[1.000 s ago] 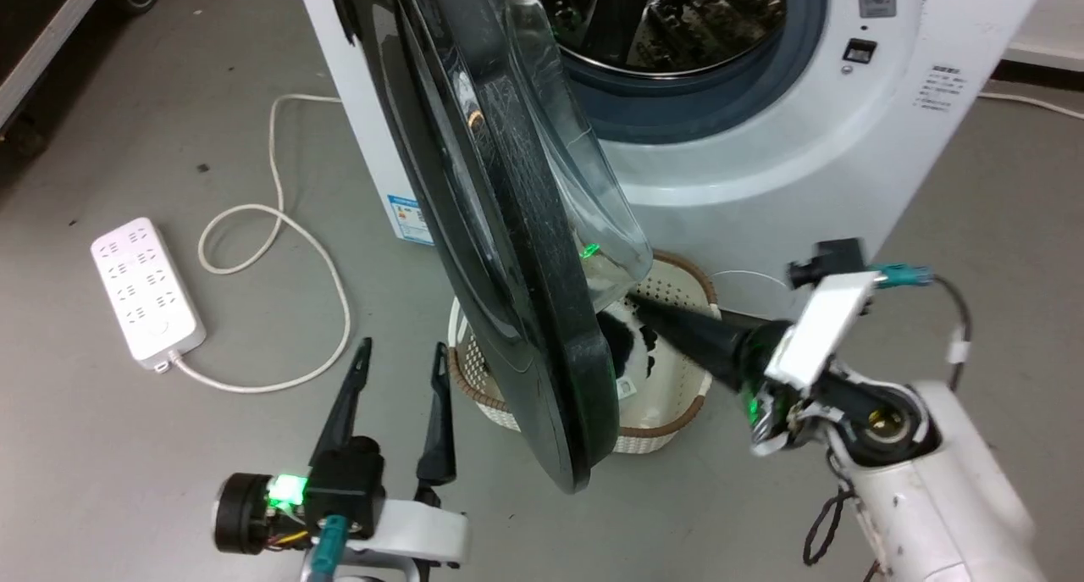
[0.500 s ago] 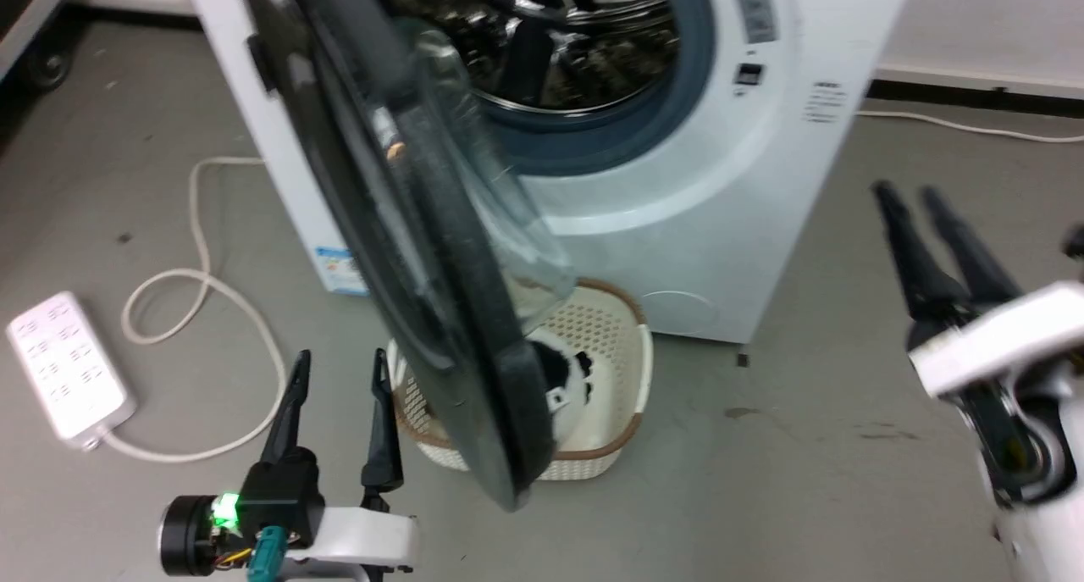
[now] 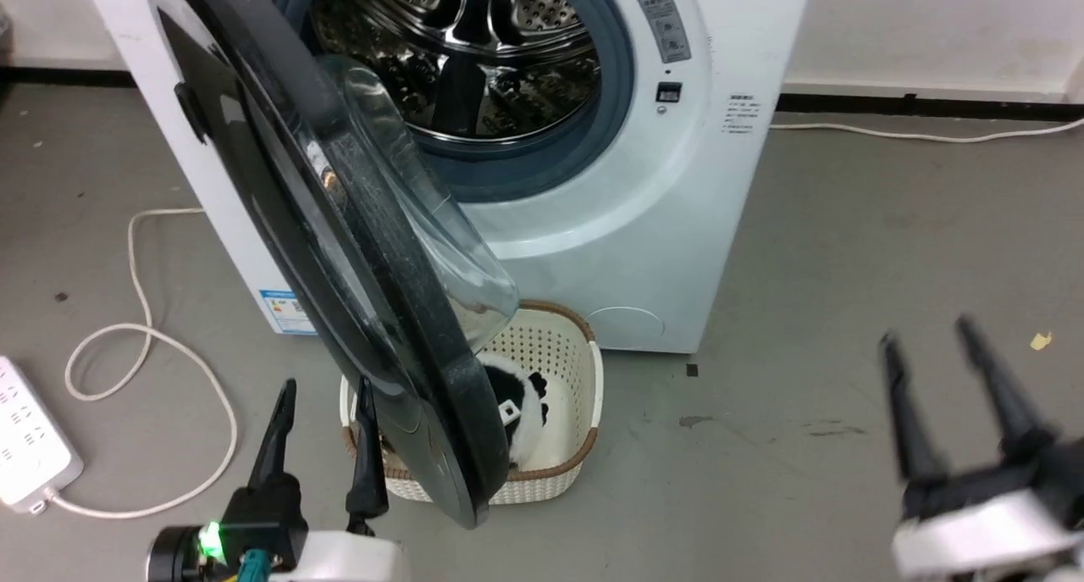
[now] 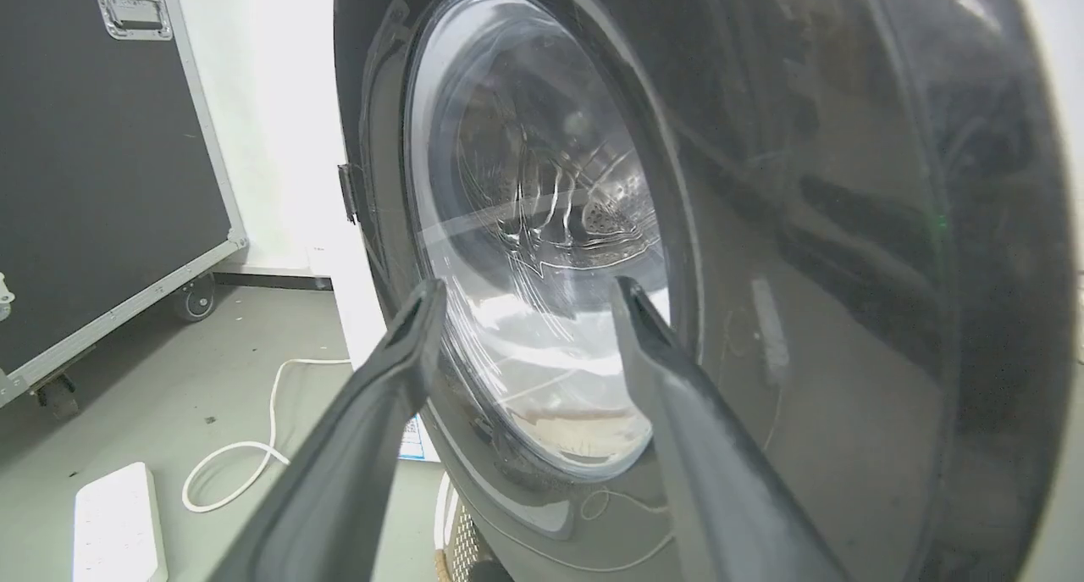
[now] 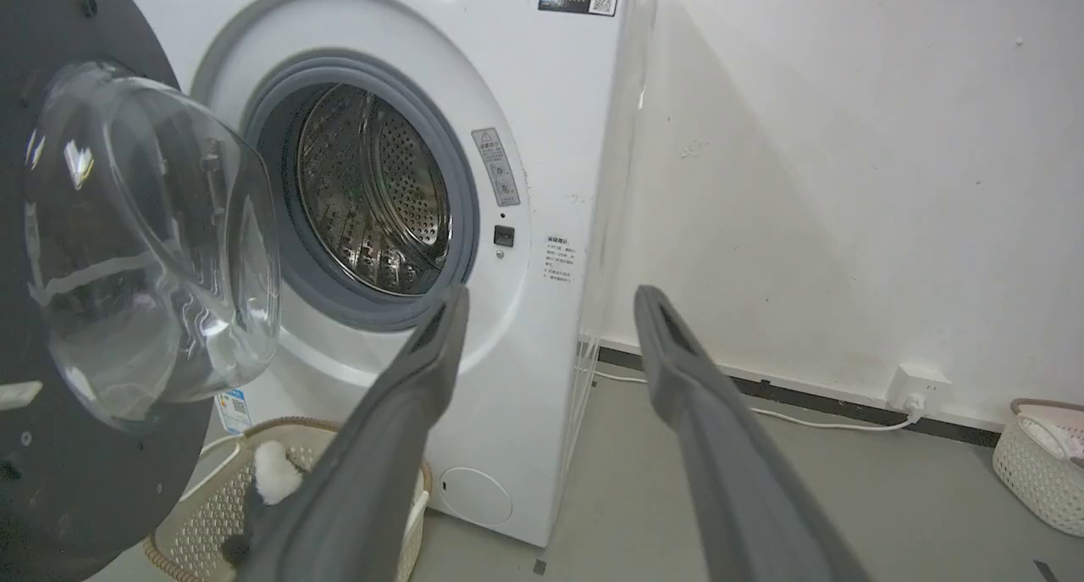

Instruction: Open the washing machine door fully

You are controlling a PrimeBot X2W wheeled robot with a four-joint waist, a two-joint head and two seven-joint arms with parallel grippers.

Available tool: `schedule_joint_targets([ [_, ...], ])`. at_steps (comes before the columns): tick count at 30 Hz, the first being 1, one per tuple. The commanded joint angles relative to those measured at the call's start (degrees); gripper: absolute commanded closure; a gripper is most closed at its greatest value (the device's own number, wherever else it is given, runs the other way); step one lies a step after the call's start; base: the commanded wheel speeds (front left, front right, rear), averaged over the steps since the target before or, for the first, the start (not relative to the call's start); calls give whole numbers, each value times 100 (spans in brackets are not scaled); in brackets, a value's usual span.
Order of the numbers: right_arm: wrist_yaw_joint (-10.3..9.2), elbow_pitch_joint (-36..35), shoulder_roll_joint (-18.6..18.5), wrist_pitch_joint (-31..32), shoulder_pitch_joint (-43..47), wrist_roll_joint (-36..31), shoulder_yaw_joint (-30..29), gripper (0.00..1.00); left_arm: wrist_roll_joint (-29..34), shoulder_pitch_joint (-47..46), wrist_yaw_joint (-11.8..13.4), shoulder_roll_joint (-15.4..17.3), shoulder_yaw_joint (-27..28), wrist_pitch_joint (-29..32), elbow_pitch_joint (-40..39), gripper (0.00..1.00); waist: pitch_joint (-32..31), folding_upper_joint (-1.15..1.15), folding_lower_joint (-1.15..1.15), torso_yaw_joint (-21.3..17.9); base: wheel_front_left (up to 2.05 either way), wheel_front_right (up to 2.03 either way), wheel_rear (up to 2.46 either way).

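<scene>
**A:** Black gloss plastic, stiff and heavy-looking. The washing machine door (image 3: 279, 226) hangs swung out from the white machine (image 3: 644, 252), hinged on the robot's left and about edge-on above the basket (image 3: 590, 396).

**B:** Fully open?

**A:** Roughly halfway, I'd judge. It should swing freely on its hinge.

**B:** Where to take it?

**A:** Not the glass bowl (image 3: 423, 226): smooth, slippery, probably fragile. Push the thick rim (image 3: 461, 412) or the flat inner face.

**B:** Grippers?

**A:** The left gripper (image 3: 326, 387) is spread and empty, just beside the door's outer face. The right gripper (image 3: 925, 332) is also parted and empty, well apart.
</scene>
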Motion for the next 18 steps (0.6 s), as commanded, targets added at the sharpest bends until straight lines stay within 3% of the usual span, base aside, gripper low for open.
schedule_joint_targets([
  [1,5,-45,48,-30,114,-95,-11,0,-7,93,-25,-23,20,-30,13,0,-8,0,1,-10,0,0,0],
  [2,5,-94,298,-66,390,-459,-70,0,10,138,-38,-35,1,-30,60,0,-17,0,1,-14,0,0,0],
  [7,5,-250,662,-95,726,-754,-268,0,17,155,-48,-60,5,-30,122,0,4,0,1,1,0,0,0],
  [16,5,-343,724,-97,865,-624,-182,0,50,154,-107,-77,79,-30,209,0,-7,0,1,11,0,0,0],
  [17,5,-339,724,-97,863,-588,-190,0,50,152,-127,-78,88,-30,191,24,-10,0,1,3,0,0,0],
  [18,5,-338,725,-97,859,-565,-189,0,70,150,-153,-76,87,-30,170,68,-11,0,1,-4,0,0,0],
])
